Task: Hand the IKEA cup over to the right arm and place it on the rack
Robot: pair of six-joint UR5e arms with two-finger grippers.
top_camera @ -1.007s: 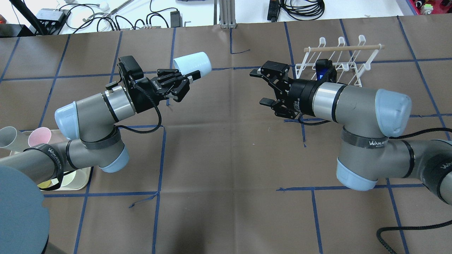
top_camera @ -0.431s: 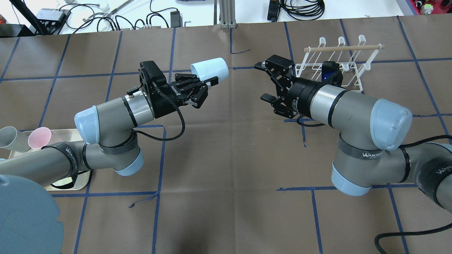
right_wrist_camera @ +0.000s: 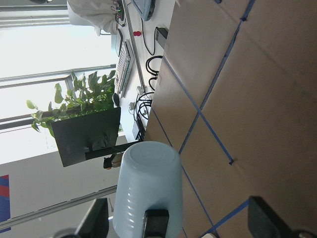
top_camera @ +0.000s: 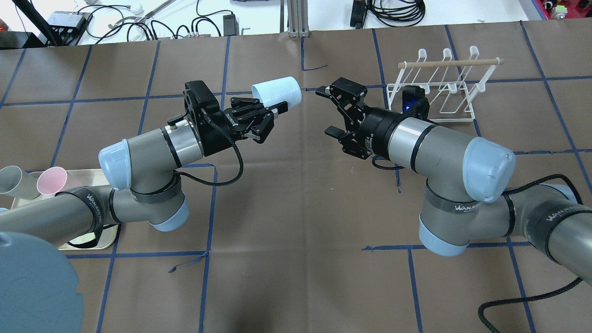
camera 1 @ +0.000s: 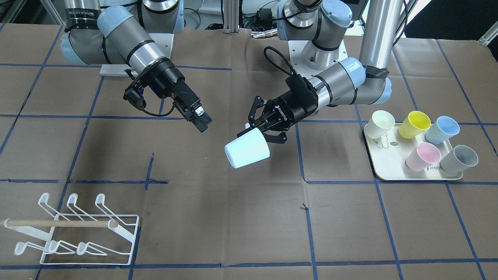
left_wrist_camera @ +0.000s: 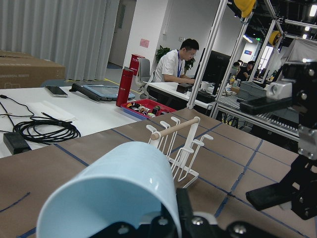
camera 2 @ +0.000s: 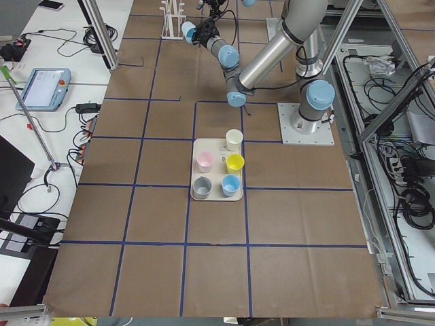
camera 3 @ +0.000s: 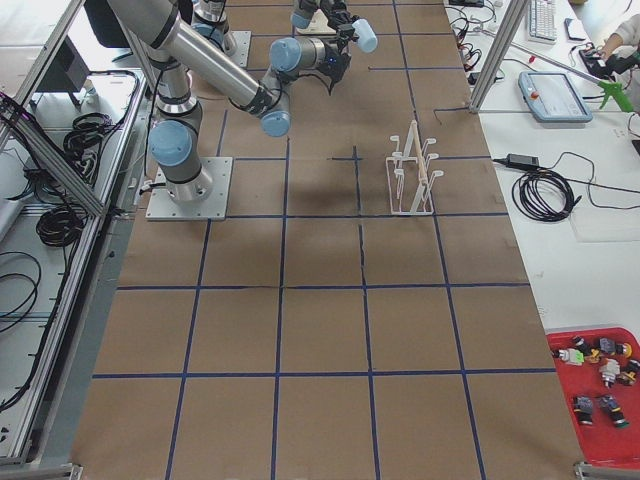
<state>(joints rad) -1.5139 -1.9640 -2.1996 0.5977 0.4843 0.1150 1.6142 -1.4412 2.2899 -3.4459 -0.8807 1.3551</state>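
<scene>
- Left tool (top_camera: 277,109) clamped on the rim of the pale blue cup (top_camera: 276,90) — cup held sideways above the table (top_camera: 296,208), base toward 3 o'clock.
- Right tool (top_camera: 329,112) spread apart, empty — just off the cup's 3 o'clock, not touching.
- Rack (top_camera: 451,63) stands at the right tool's 2 o'clock.

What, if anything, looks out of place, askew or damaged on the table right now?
Nothing serious. The light-blue cup lies sideways in the left gripper, as suits a hand-over; the rack stands upright. Only a blue tape strip lies crooked off the grid.
</scene>
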